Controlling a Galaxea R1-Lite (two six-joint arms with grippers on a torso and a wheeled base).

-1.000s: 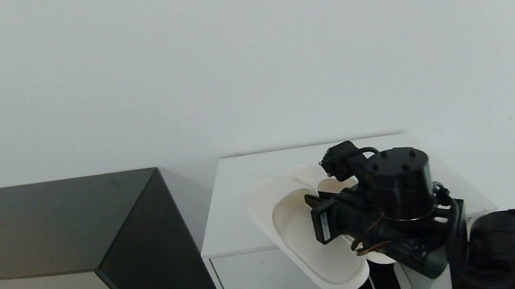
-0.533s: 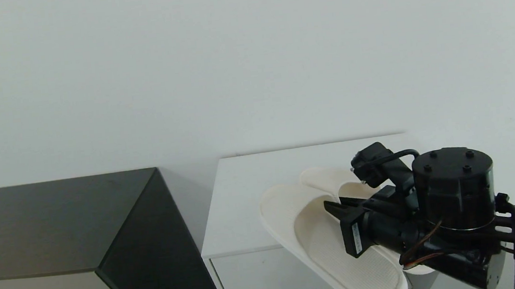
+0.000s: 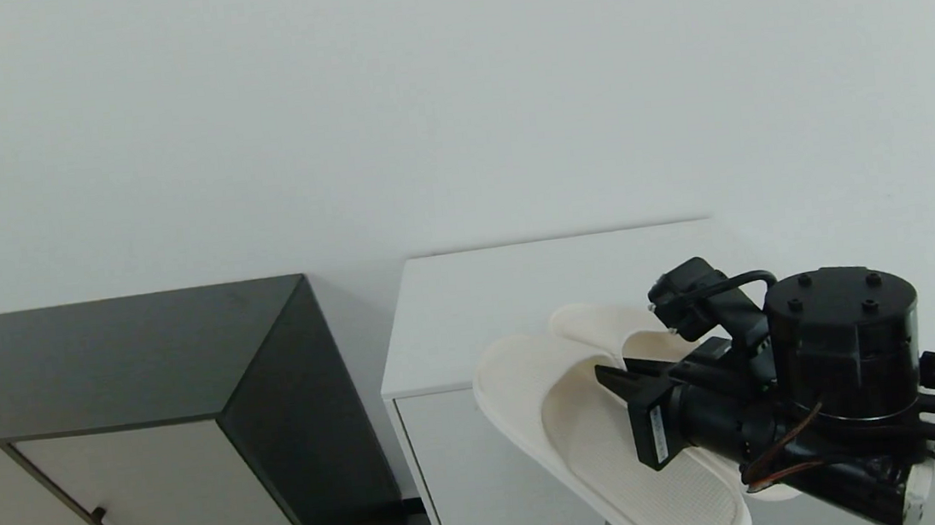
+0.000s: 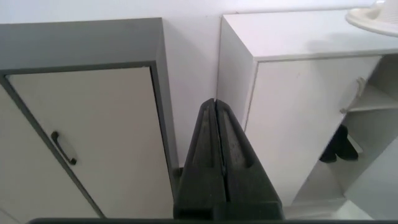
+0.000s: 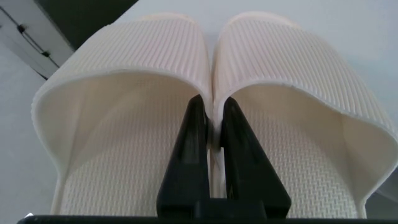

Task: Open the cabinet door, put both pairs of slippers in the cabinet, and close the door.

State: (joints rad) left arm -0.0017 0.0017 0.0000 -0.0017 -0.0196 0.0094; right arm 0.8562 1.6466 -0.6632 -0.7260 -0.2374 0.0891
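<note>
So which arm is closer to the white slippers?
Right. The right gripper is shut on the white slippers, pinching their straps; the left gripper is apart from them, facing the white cabinet.

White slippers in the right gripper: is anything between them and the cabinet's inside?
Nothing visible does. The white cabinet stands open on one side, a dark thing low inside; the slippers are clamped in the right gripper.

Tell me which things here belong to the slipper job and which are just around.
Job: white slippers, pinched by the right gripper; white cabinet; left gripper, shut.
Just around: dark cupboard beside the cabinet.
</note>
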